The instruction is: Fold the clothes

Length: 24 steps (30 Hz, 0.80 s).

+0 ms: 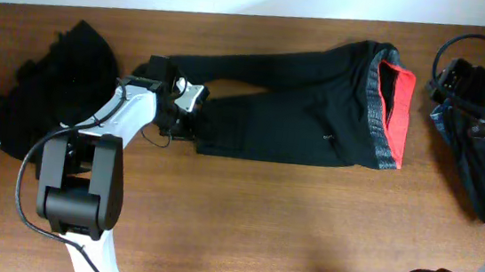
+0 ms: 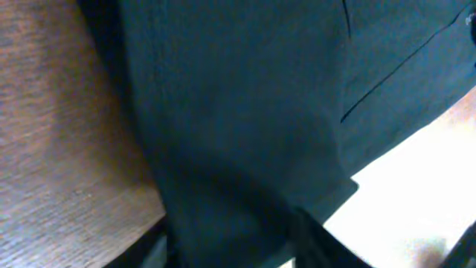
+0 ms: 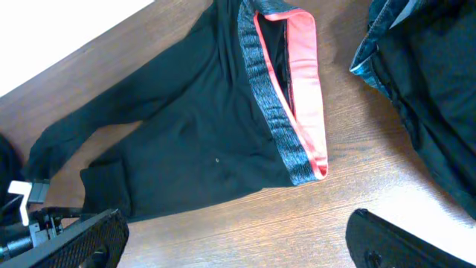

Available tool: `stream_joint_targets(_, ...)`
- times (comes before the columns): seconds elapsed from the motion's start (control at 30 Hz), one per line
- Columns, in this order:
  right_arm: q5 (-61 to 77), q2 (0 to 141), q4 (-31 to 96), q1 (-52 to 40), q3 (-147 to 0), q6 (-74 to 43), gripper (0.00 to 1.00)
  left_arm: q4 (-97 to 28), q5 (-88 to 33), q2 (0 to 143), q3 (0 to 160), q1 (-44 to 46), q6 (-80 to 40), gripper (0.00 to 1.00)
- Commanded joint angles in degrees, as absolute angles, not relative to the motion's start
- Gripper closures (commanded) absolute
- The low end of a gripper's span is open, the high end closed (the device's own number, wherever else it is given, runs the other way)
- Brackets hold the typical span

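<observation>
Fingers of the left gripper [image 1: 188, 124] sit at the hem [image 1: 206, 141] of the trousers [image 1: 298, 115], grip impossible to tell; the right gripper [image 3: 238, 249] gapes empty. Limp, light cloth, probably: pinch hem and waistband [image 1: 375, 113].

Black trousers [image 2: 245, 112] close up, stitched seams [image 2: 401, 71] upper right, bare wooden table [image 2: 59, 149] left.

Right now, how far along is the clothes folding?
Nothing looks fully folded yet. The black trousers lie spread, but the near leg's end is doubled back. The left hand is at their leg ends, perhaps starting a fold. The black pile at left and the dark garment at right lie unfolded.
</observation>
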<state>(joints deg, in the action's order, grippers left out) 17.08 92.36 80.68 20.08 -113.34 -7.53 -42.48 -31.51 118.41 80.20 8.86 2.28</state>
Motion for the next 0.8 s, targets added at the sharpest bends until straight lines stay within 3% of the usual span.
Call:
stream_joint_targets(0.0,17.85,92.33,80.44,20.23,-113.43,-7.31,0.01,-42.19,-31.94,119.04,80.62,8.49,2.57,0.62)
stream_joint_targets(0.2,17.85,92.33,80.31,20.23,-113.43,-7.31,0.01,-42.26,-31.92,119.02,80.75,7.77,2.57,0.84)
stream_joint_targets(0.27,17.85,92.31,80.31,20.21,-113.40,-7.31,0.01,-42.30,-31.94,119.02,80.95,7.11,2.57,0.86)
stream_joint_targets(0.6,17.85,92.31,80.29,20.23,-113.43,-7.31,0.01,-46.61,-30.24,113.91,82.39,0.64,2.61,0.87)
stream_joint_targets(0.77,17.85,92.31,80.27,20.21,-113.43,-7.31,0.02,-52.10,-17.12,110.17,82.39,-1.56,2.61,0.87)
